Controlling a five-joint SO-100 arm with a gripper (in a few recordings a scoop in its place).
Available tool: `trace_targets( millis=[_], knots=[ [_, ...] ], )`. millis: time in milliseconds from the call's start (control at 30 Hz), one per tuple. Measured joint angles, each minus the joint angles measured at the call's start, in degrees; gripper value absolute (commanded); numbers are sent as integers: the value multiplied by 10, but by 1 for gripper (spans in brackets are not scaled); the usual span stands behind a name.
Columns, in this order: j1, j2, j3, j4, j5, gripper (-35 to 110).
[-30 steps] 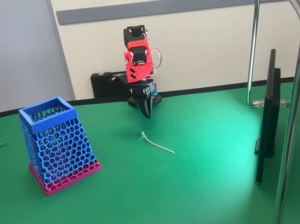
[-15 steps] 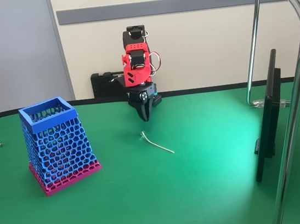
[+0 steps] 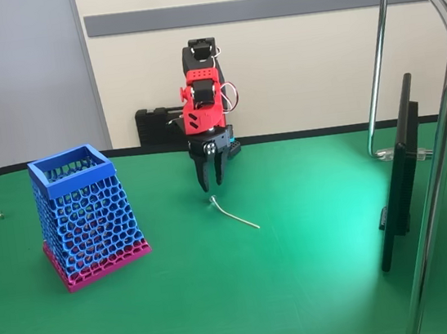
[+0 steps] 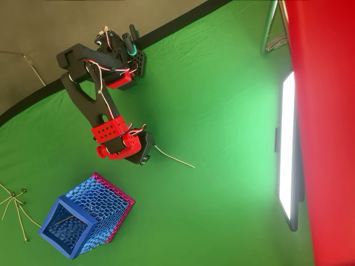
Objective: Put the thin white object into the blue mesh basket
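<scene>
Your claw (image 3: pixel 208 184) points down with its fingers slightly parted and nothing between them. The thin white object (image 3: pixel 234 213) lies flat on the green desk (image 3: pixel 305 288), its hooked end just below the claw's tips in the fixed view. The blue mesh basket (image 3: pixel 84 214) stands well off to the claw's left in that view.

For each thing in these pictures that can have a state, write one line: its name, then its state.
gripper: open, above the hooked end of the stick, holding nothing
thin white object: flat on the green table, not gripped
blue mesh basket: upright, open at the top
screen: lit
</scene>
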Motion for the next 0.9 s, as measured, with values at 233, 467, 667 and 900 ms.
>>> trace_targets(
  millis=[233, 467, 667, 900],
  knots=[
    [0, -36, 6, -20, 20, 20],
    [3, -72, 5, -22, 20, 20],
    [17, -85, 5, -23, 14, 19],
    [17, -102, 4, -30, 14, 19]
  ],
)
